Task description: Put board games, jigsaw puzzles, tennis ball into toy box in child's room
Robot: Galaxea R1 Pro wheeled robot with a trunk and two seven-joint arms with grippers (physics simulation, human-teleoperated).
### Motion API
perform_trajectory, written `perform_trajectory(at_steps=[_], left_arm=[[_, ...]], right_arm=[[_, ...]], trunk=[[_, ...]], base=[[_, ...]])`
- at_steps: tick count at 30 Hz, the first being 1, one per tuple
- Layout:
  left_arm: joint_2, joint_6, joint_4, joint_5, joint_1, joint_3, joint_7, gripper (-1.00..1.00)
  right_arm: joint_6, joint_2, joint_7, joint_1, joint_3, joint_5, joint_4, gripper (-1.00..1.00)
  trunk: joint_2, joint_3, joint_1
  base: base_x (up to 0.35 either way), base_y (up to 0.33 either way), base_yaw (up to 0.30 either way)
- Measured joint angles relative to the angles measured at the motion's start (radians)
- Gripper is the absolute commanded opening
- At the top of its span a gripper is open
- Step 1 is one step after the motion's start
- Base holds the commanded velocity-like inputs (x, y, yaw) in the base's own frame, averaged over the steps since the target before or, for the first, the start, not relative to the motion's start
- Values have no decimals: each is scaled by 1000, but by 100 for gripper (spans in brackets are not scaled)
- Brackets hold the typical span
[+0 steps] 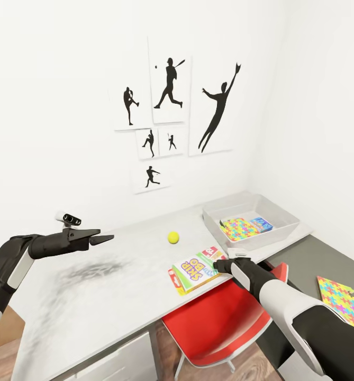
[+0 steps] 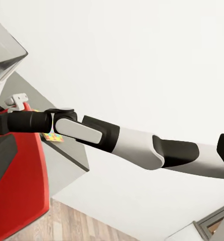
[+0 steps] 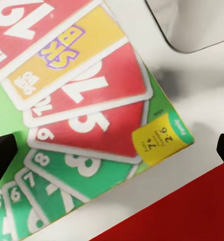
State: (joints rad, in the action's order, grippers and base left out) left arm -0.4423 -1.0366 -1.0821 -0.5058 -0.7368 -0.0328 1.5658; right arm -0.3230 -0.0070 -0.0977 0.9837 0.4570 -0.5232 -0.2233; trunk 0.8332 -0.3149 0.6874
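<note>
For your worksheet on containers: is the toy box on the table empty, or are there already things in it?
Not empty. The toy box already holds a colourful jigsaw puzzle and a small blue box lying on its floor.

I count one tennis ball point(image 1: 172, 237), two board games point(image 1: 197, 268), two jigsaw puzzles point(image 1: 238, 228) point(image 1: 345, 300), one toy box point(image 1: 282, 235), one red chair point(image 1: 219, 328), six wall posters point(image 1: 169, 84).
</note>
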Motion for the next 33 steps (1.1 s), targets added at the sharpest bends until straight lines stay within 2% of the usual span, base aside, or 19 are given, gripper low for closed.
perform_trajectory(at_steps=[33], left_arm=[[1, 0, 0, 2, 0, -1, 0, 100]], right_arm=[[0, 0, -2, 1, -1, 7, 1, 100]], trunk=[[0, 0, 0]], base=[[0, 49, 0]])
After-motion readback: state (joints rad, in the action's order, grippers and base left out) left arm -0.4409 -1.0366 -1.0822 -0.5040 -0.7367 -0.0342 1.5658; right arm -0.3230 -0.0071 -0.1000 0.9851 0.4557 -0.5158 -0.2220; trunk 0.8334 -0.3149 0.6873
